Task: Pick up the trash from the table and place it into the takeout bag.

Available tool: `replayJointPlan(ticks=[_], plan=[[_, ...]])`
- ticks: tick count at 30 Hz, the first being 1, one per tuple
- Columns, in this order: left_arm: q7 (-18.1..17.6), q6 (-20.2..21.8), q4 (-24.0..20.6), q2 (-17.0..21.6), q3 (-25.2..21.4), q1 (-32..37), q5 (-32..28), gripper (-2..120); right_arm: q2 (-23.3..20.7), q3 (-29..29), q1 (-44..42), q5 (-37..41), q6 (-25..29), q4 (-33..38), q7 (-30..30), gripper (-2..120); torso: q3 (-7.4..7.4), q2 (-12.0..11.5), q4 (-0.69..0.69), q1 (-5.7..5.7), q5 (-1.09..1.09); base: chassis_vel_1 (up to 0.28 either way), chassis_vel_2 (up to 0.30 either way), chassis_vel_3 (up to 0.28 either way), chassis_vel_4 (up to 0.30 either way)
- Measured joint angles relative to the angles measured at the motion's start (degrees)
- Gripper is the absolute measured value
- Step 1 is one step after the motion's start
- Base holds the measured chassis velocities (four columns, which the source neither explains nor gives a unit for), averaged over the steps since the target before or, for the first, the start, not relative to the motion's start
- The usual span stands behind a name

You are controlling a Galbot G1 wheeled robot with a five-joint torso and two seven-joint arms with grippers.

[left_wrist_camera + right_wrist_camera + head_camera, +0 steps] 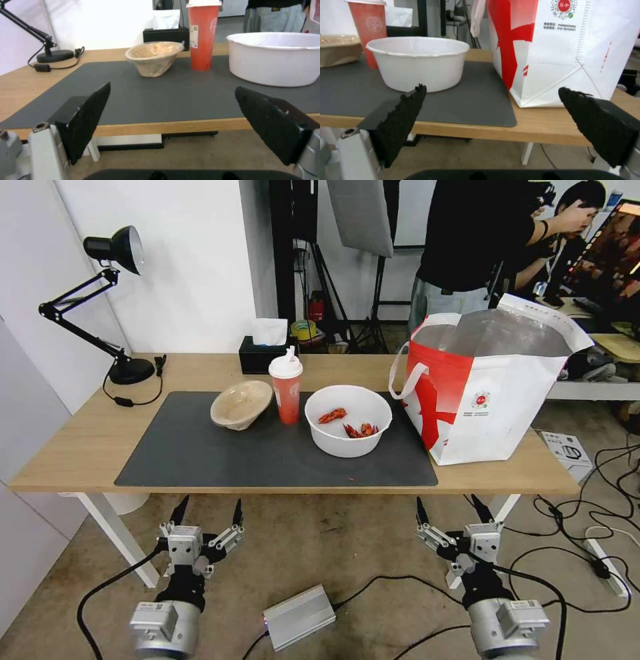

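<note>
Head view: the left pincer (pixel 208 513) and right pincer (pixel 452 510) sit at the lower frame, short of the table (pixel 80 447) edge, both spread wide and holding nothing. On the dark mat (pixel 267 460) at frame centre stand the white bowl (pixel 347 420) with red scraps, the red cup (pixel 287 387) to its left, then the beige bowl (pixel 241 405). The takeout bag (pixel 490 387) stands upright at right, mouth open. The black tissue box (pixel 265 352) sits behind the cup.
</note>
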Motion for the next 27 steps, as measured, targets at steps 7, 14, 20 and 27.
replayJointPlan(ticks=[7,14,20,27], plan=[[0.0,0.0,0.0,0.0,0.0,0.0,0.0,100,0.0,0.0,0.0,0.0,0.0,0.0,0.0,100,0.00,0.0,0.00,0.00,0.00,0.000,0.000,0.000,0.000],[0.0,0.0,0.0,0.0,0.0,0.0,0.0,100,0.0,0.0,0.0,0.0,0.0,0.0,0.0,100,0.00,0.0,0.00,0.00,0.00,0.000,0.000,0.000,0.000],[0.0,0.0,0.0,0.0,0.0,0.0,0.0,100,0.0,0.0,0.0,0.0,0.0,0.0,0.0,100,0.00,0.0,0.00,0.00,0.00,0.000,0.000,0.000,0.000],[0.0,0.0,0.0,0.0,0.0,0.0,0.0,100,0.0,0.0,0.0,0.0,0.0,0.0,0.0,100,0.00,0.0,0.00,0.00,0.00,0.000,0.000,0.000,0.000]])
